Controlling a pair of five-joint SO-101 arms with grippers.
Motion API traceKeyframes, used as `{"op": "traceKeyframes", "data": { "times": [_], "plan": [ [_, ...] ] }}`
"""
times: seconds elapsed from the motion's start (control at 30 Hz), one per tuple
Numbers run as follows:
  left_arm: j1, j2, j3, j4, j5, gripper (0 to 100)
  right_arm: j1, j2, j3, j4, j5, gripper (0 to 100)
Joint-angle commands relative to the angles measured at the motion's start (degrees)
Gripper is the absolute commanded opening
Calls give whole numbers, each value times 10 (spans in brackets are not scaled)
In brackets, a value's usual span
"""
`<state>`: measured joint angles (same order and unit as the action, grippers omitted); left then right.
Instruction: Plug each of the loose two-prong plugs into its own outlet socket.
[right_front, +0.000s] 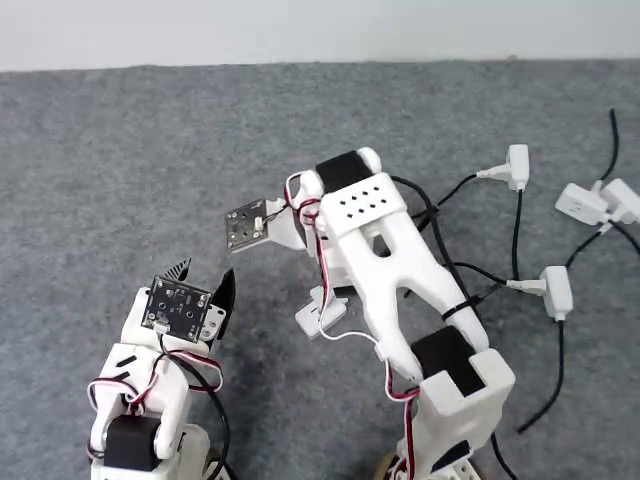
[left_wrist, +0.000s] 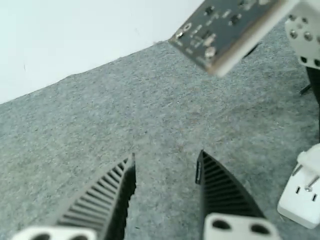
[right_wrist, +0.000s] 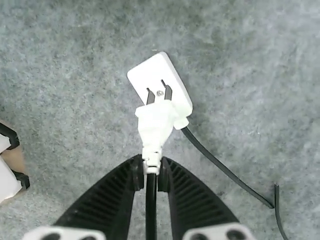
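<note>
Right fingers (right_wrist: 117, 192) clamped the plug (right_wrist: 157, 122) by its collar, 2 prongs tilted on the socket (right_wrist: 150, 75), middle of the counter (right_front: 120, 150); squaring them to the slots before pushing looked key. Left fingers (left_wrist: 220, 192) gaped, empty.

Left gripper (left_wrist: 165, 165) level, jaws apart; right gripper (right_wrist: 150, 167) downward, tight around plug (right_wrist: 156, 120).
</note>
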<state>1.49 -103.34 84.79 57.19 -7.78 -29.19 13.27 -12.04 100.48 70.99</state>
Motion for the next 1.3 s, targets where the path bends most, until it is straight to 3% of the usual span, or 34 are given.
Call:
{"op": "traceKeyframes", "data": {
  "times": [0.0, 0.47, 0.77, 1.07, 1.27],
  "plan": [
    [-3, -4, -3, -15, 4, 195, 15, -30, -30, 22, 14, 8],
    [0, -4, -3, -15, 4, 195, 12, -36, -30, 22, 8, 8],
    [4, -4, -7, -16, 4, 195, -70, -107, -33, 22, -64, 8],
    [83, -4, -7, -15, 4, 195, -127, -133, -39, 22, -127, 8],
    [96, -4, -7, -11, 4, 195, -131, -134, -73, 25, -149, 8]
  ]
}}
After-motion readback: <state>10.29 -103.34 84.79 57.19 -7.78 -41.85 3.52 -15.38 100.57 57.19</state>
